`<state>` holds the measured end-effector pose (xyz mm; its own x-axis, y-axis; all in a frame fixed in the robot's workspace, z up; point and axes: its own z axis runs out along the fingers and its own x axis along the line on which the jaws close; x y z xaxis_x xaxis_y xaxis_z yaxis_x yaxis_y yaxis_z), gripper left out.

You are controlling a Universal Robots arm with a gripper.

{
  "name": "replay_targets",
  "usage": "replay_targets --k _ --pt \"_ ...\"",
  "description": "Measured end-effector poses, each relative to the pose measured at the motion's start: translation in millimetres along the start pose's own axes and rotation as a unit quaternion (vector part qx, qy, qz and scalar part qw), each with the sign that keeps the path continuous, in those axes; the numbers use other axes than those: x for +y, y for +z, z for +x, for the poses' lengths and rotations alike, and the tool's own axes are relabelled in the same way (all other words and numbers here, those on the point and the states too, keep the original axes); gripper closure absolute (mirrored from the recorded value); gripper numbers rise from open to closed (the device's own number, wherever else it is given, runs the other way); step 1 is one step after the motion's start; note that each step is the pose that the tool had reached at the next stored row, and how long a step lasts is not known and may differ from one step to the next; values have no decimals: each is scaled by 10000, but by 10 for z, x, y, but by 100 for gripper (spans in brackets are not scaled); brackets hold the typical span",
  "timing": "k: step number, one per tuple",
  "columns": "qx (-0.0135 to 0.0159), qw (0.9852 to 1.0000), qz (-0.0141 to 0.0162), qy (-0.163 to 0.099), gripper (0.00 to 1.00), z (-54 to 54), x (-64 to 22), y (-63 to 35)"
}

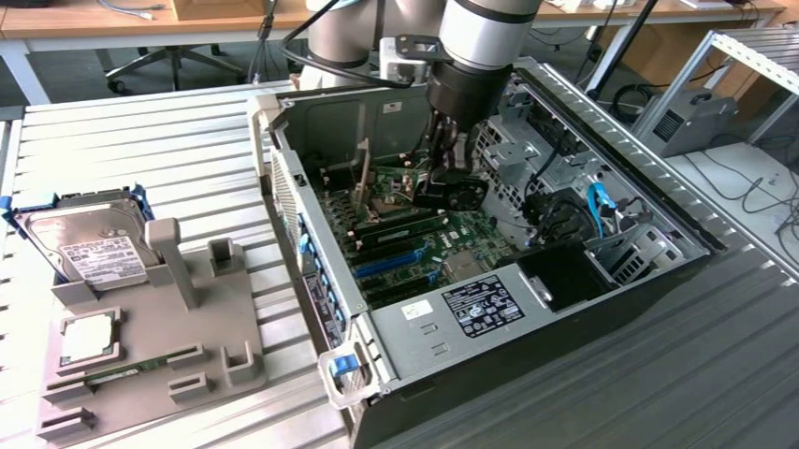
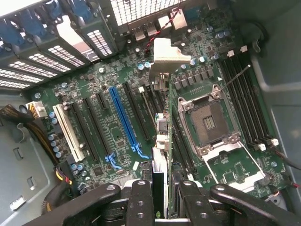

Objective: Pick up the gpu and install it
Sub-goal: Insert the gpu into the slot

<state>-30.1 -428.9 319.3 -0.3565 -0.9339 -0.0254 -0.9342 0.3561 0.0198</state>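
Open computer case [image 1: 649, 201] lies on the table [image 1: 138, 150], motherboard [image 2: 117, 155] exposed. Arm reaches inside. Fingers [image 2: 141, 197] are closed on the gpu [image 2: 162, 141], held edge-on between them, its pale bracket [image 2: 169, 54] beyond the tips, above the motherboard. Install step in hand. Judgement: seating requires exact alignment with the slot below, bracket at the rear opening.

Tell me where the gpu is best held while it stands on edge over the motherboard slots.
By its upper edge, from above, as the gripper does: pads on the two flat faces of the gpu. The card is thin and upright, its bracket end pointing toward the case's rear slots.
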Motion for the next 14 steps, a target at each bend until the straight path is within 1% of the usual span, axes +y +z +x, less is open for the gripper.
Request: replay_targets --k 6,7,8,9,10,11,13,14 --pt "2 9999 -3 -128 74 0 0 0" --pt "6 9995 -8 -324 74 0 0 0" --pt "8 9991 -11 -423 74 0 0 0" --pt "12 9981 -15 -608 74 0 0 0" --pt "17 9963 -22 -857 74 0 0 0" --pt "19 9953 -25 -972 74 0 0 0" --pt "26 9912 -34 -1322 74 0 0 0" --pt "28 9896 -36 -1437 74 0 0 0"
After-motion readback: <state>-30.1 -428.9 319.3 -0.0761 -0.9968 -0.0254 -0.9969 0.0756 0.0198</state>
